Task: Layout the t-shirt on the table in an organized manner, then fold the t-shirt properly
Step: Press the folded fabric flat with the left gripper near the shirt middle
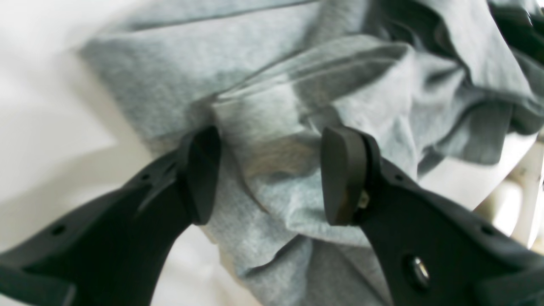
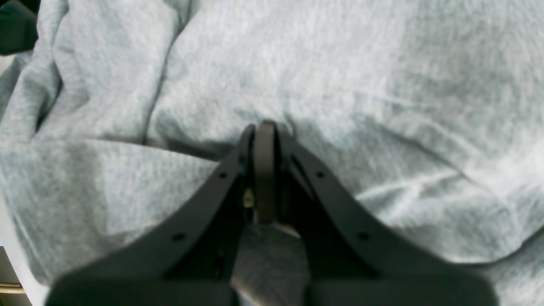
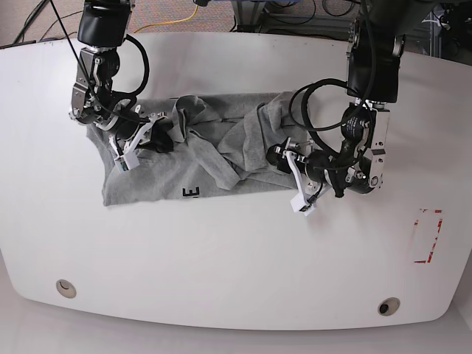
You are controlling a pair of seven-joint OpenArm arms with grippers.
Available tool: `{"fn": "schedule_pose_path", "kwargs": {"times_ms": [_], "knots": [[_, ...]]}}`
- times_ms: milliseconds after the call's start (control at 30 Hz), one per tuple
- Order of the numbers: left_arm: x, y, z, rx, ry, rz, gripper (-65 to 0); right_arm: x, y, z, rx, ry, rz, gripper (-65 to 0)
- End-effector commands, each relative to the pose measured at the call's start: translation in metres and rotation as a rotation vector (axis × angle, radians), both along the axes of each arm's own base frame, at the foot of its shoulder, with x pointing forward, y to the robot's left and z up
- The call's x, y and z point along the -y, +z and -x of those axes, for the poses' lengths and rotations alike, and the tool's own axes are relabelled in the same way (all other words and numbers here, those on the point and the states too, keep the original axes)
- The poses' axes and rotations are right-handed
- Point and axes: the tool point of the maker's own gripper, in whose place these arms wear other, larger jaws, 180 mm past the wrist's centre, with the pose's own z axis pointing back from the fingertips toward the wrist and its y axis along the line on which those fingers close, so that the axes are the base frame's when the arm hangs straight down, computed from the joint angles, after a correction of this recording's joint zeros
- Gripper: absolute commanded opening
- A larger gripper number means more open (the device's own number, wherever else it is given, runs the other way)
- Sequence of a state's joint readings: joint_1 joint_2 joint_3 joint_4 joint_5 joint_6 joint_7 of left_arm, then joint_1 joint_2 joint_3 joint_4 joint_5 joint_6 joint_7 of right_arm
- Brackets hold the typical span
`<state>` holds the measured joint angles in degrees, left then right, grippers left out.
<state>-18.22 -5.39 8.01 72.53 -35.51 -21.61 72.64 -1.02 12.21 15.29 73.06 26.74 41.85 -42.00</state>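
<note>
The heather-grey t-shirt (image 3: 214,151) lies crumpled across the middle of the white table (image 3: 236,258), with a bit of dark lettering (image 3: 190,192) showing at its near edge. My left gripper (image 1: 272,174) is open at the shirt's right end (image 3: 286,158), its black fingers (image 1: 204,174) either side of a raised fold of the t-shirt (image 1: 272,127). My right gripper (image 2: 265,127) is shut at the shirt's upper left (image 3: 151,136). Its tips pinch the grey t-shirt (image 2: 340,85), and creases run into them.
A red tape rectangle (image 3: 428,236) marks the table at the right. Two round grommets (image 3: 65,287) (image 3: 387,304) sit near the front edge. Cables and equipment legs stand beyond the far edge.
</note>
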Motion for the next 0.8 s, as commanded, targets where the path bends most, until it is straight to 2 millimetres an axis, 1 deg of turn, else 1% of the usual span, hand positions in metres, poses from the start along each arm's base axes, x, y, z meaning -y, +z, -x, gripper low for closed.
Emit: {"fn": "schedule_pose_path", "kwargs": {"times_ms": [0,433,767], "knots": [[0.006,0.016,-0.011,0.048,-0.017,0.021,-29.7,0.017,-0.042,0.046,-0.232,0.074,0.18,-63.1],[0.009,0.017,-0.008,0.062,-0.07,0.024,-29.7,0.017,-0.042,0.046,-0.232,0.074,0.18,-63.1],[0.026,0.031,-0.006,0.064,-0.087,0.145,-29.7,0.017,-0.042,0.046,-0.232,0.074,0.18,-63.1]]}}
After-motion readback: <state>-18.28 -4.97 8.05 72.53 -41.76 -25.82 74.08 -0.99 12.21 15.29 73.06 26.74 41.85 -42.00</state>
